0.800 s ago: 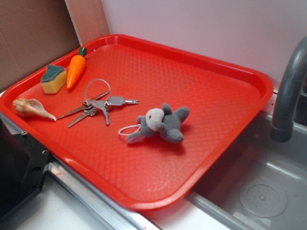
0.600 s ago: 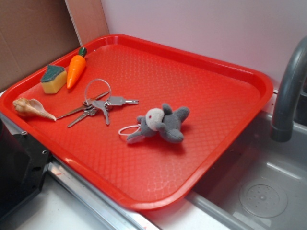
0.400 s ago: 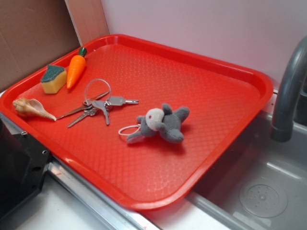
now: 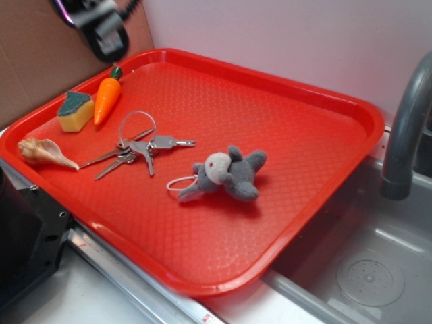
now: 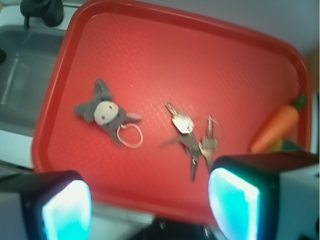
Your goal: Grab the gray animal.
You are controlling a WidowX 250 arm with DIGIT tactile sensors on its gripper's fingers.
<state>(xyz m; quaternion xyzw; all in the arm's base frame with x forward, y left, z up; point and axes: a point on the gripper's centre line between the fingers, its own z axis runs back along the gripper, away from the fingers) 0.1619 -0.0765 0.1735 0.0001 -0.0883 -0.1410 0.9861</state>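
Observation:
The gray animal (image 4: 226, 174) lies on its side near the middle of the red tray (image 4: 290, 108), whitish face up and white loop cord toward the keys. In the wrist view the gray animal (image 5: 104, 111) is far below and to the left on the tray (image 5: 225, 60). My gripper (image 4: 108, 37) shows blurred at the top left of the exterior view, high above the tray's back left corner and well apart from the toy. In the wrist view the gripper (image 5: 150, 205) is open, with its cyan pads (image 5: 65, 212) wide apart and nothing between them.
A bunch of metal keys (image 4: 138, 145) lies left of the toy. A toy carrot (image 4: 106, 100), a yellow-green sponge (image 4: 74, 111) and a seashell (image 4: 42, 152) sit along the tray's left side. A gray faucet (image 4: 405, 128) and sink (image 4: 364, 270) are on the right, and a black block (image 4: 27, 236) at the lower left.
My gripper has come into the exterior view at the top left, where no arm showed before. The toy, keys and other items on the tray have not moved.

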